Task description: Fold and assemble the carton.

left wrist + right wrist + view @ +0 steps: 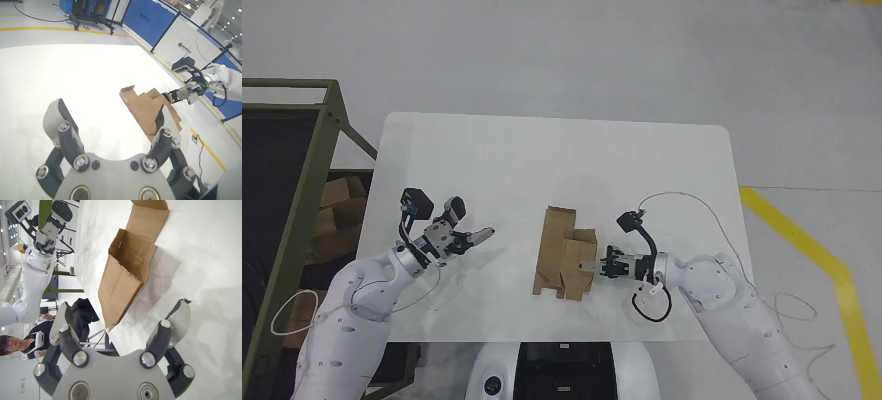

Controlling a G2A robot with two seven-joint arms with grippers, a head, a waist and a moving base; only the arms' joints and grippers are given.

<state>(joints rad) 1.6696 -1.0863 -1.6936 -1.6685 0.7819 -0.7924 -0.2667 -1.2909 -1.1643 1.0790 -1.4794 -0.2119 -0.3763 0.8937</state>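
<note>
Brown cardboard carton (564, 252) is laid near the white table's (542, 150) front edge, its hollow mouth shown from the right wrist. Right gripper (587, 266) is held spread beside it; left gripper (472, 222), likewise spread, well off to its side.

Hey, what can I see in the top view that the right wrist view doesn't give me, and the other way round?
Top view: the whole white table, with the left gripper and right gripper on opposite sides of the carton, a green rack holding cardboard beside the table, and a yellow floor line.
Right wrist view: the carton seen close up, partly opened, with a hollow inside and a ragged edge.
Both: the brown carton lying on the table and the two arms, neither holding it.
</note>
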